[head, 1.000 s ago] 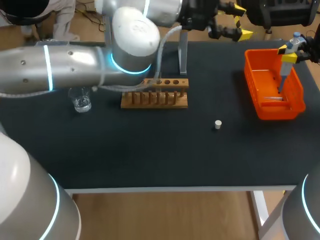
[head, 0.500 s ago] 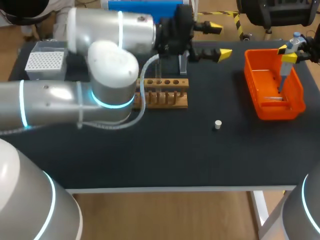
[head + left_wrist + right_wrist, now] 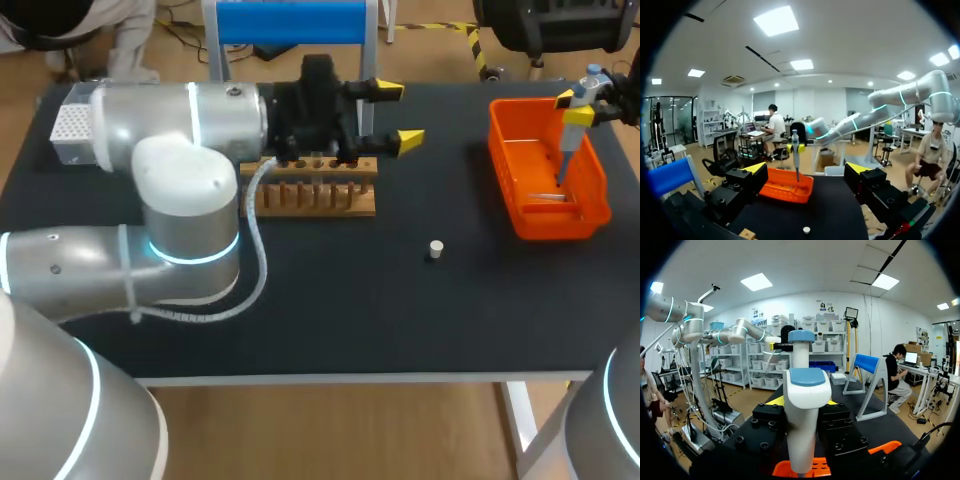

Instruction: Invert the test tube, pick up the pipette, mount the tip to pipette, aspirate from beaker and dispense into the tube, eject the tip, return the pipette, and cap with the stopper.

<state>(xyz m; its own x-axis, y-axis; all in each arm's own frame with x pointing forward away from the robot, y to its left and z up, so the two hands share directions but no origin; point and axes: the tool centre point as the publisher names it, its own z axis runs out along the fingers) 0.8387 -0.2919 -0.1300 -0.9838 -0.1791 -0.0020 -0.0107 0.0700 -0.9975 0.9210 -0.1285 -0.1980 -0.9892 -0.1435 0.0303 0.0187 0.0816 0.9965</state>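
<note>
— Left claw [image 3: 394, 115]?
— Spread, empty; light wooden test-tube rack [image 3: 315, 192] just beside it.
— Right claw [image 3: 576, 106]?
— Pinching the white-and-blue plastic pipette [image 3: 802, 385] upright, orange plastic bin [image 3: 545, 222] below.

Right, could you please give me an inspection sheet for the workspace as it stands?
Surface: black table, no spills seen.
Job's things: wooden rack mid-table; stopper loose to its right; tip box at far left; pipette above orange bin; beaker not seen.
Clutter: blue-topped frame at the table's back.
Claws: left claw open, by the rack's right end; right claw shut on pipette.
Cables: grey hose loops off left arm beside the rack.
Surroundings: people beyond the table.
</note>
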